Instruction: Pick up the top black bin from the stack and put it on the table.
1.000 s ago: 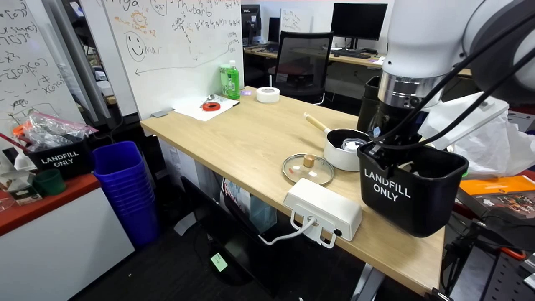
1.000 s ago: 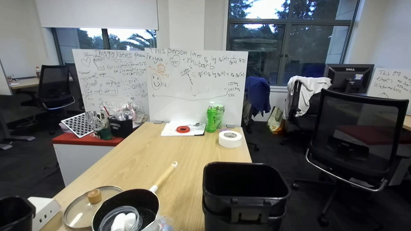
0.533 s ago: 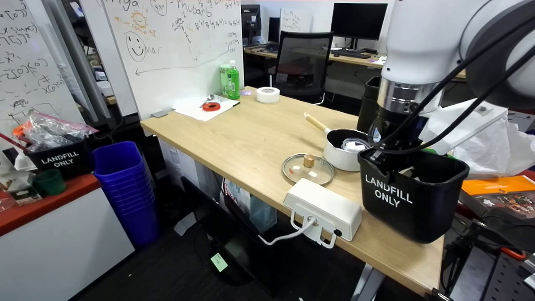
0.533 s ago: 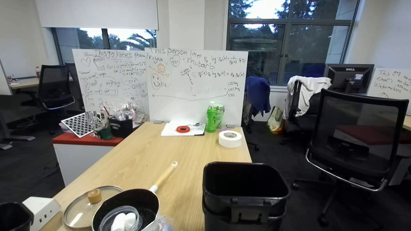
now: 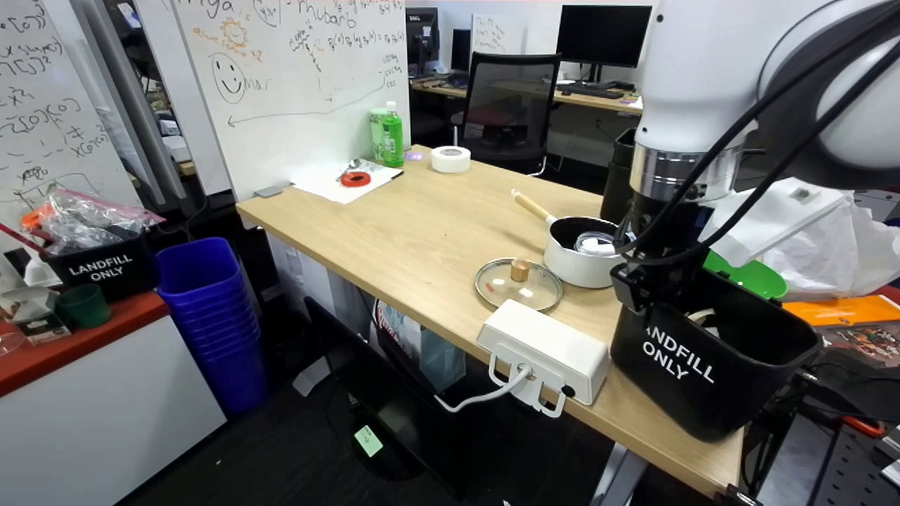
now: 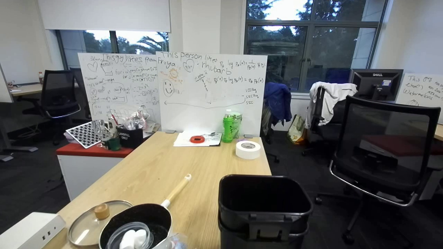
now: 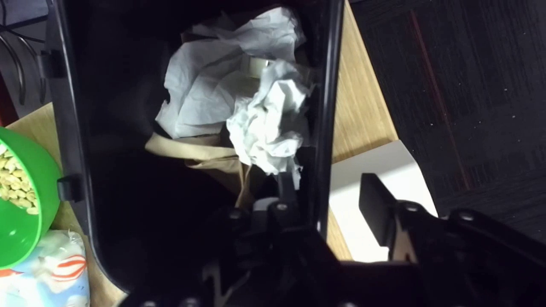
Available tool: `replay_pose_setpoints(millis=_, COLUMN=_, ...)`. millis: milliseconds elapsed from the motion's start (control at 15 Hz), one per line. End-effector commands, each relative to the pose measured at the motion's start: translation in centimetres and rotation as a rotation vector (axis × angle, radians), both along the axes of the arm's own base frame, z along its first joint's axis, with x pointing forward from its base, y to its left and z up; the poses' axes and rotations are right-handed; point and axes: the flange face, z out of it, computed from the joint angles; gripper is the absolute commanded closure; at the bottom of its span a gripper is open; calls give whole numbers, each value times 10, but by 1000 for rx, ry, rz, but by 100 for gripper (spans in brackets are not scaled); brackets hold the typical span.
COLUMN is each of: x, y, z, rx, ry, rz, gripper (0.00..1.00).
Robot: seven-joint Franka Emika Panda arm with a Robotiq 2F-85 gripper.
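Observation:
A black bin lettered "LANDFILL ONLY" (image 5: 682,372) is at the near end of the wood-topped table (image 5: 450,218). It looks skewed to the edge. Whether its base is flat on the top I cannot tell. My gripper (image 5: 647,302) is at its rim. In the wrist view the gripper (image 7: 328,187) is open, one finger inside the bin and the other outside, with the rim (image 7: 330,106) between them and a gap outside it. Paper waste lies in the bin. A stack of nested black bins (image 6: 273,226) also shows behind the pot (image 5: 617,186); no lettering is visible on it.
A white power box (image 5: 545,344) is clamped at the table edge beside the bin. A glass lid (image 5: 506,288), a white pot (image 5: 573,263) and a green bowl (image 5: 756,277) are close by. White tape (image 5: 450,160) and a green bottle (image 5: 392,137) are farther back.
The lettered bin has shifted and turned toward the near end of the table and sits lower; it has left one exterior view. My gripper has moved slightly down. More of the green bowl shows.

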Motion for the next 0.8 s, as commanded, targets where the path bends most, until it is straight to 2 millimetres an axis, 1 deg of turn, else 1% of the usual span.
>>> replay_pose_setpoints(millis=0, x=8, y=-4, z=5, rx=28, ry=3, rz=-9, gripper=25)
replay_pose_setpoints(millis=200, x=10, y=-7, z=19, rx=50, ry=0, rz=-11, gripper=4)
replay_pose_setpoints(millis=267, x=11, y=-7, z=23, rx=52, ry=-1, rz=-10, gripper=1)
replay_pose_setpoints(millis=467, x=10, y=-6, z=37, rx=39, ry=7, rz=4, gripper=0)
replay_pose_setpoints(millis=733, x=11, y=-4, z=63, rx=25, ry=-11, rz=20, gripper=0)
